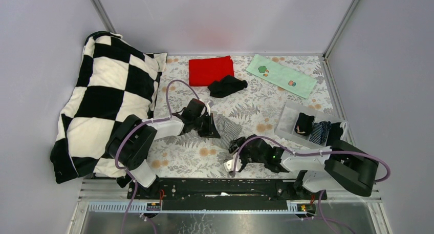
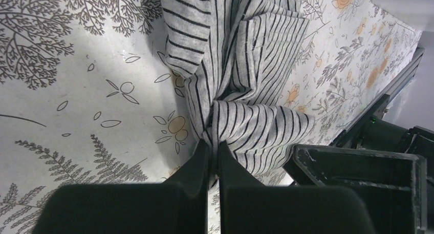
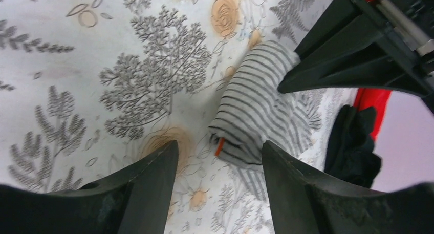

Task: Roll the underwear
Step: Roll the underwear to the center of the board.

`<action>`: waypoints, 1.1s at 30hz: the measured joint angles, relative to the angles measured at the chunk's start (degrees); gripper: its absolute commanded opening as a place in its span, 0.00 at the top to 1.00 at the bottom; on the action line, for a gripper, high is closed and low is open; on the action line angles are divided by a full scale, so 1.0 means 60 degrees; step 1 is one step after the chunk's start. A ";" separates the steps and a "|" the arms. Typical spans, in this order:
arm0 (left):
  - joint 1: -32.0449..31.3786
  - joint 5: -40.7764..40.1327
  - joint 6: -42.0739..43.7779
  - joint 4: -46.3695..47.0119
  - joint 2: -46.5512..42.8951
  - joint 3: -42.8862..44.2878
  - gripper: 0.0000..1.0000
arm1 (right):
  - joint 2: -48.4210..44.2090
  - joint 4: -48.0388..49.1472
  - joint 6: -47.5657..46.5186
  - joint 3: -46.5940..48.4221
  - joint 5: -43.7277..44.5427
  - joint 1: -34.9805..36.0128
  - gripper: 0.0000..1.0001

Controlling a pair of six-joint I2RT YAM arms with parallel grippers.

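Note:
The grey striped underwear (image 1: 225,131) lies bunched on the floral table mat, mid-table. My left gripper (image 1: 209,125) is shut on a pinched fold at its edge; the left wrist view shows the jaws (image 2: 214,144) closed on the striped cloth (image 2: 245,65). My right gripper (image 1: 237,151) is open and empty, just in front of the underwear. In the right wrist view its fingers (image 3: 220,149) stand wide apart, with the folded striped end (image 3: 251,116) just beyond the tips. A black underwear (image 1: 226,85) lies crumpled beside the red cloth (image 1: 211,70).
A clear tray (image 1: 286,122) at the right holds rolled pieces, black (image 1: 304,124) and striped blue (image 1: 320,132). A pale green printed cloth (image 1: 280,75) lies at the back right. A black-and-white checked cushion (image 1: 105,98) fills the left side. Grey walls enclose the table.

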 measured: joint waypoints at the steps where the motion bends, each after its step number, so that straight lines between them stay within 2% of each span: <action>1: 0.0000 0.0036 0.0022 -0.0022 0.0004 0.0000 1.00 | 0.0208 0.0182 -0.0208 0.0000 0.0098 0.0055 0.31; 9: 0.0011 0.0135 0.0087 -0.0040 0.0011 0.0000 1.00 | 0.1093 0.1351 -0.1257 0.0102 0.0954 0.0259 0.33; 12: 0.0018 0.0146 0.0087 -0.0040 0.0018 0.0000 1.00 | 0.1268 0.1534 -0.1486 0.0102 0.1100 0.0262 0.39; 16: 0.0044 0.0204 0.0087 -0.0044 0.0029 0.0000 1.00 | 0.1665 0.1894 -0.1636 0.0124 0.1242 0.0266 0.60; 18: 0.0044 0.0208 0.0087 -0.0044 0.0029 0.0000 1.00 | 0.1923 0.2073 -0.1636 0.0124 0.1260 0.0277 0.77; 20: 0.0044 0.0219 0.0087 -0.0044 0.0029 0.0000 1.00 | 0.2091 0.2251 -0.1581 0.0124 0.1271 0.0291 0.90; 22: 0.0055 0.0215 0.0084 -0.0058 0.0025 -0.0004 1.00 | 0.2120 0.2466 -0.1381 0.0109 0.1275 0.0291 0.98; 24: 0.0095 0.0208 0.0058 -0.0066 -0.0015 -0.0033 1.00 | 0.2106 0.2739 -0.1020 0.0018 0.1260 0.0291 1.00; 25: 0.0124 0.0197 0.0036 -0.0062 -0.0062 -0.0073 0.98 | 0.2080 0.2907 -0.0780 -0.0047 0.1235 0.0291 1.00; 28: 0.0193 0.0124 -0.0098 -0.0164 -0.0412 -0.0321 0.80 | 0.1938 0.3173 -0.0117 -0.0146 0.1049 0.0299 1.00; 30: 0.0255 0.0036 -0.0208 -0.0353 -0.0769 -0.0521 0.64 | 0.1708 0.3370 0.0557 -0.0193 0.0849 0.0310 1.00; 33: 0.0463 -0.0401 -0.0393 -0.0845 -0.1548 -0.0783 0.49 | 0.1424 0.3534 0.1526 -0.0273 0.0652 0.0310 1.00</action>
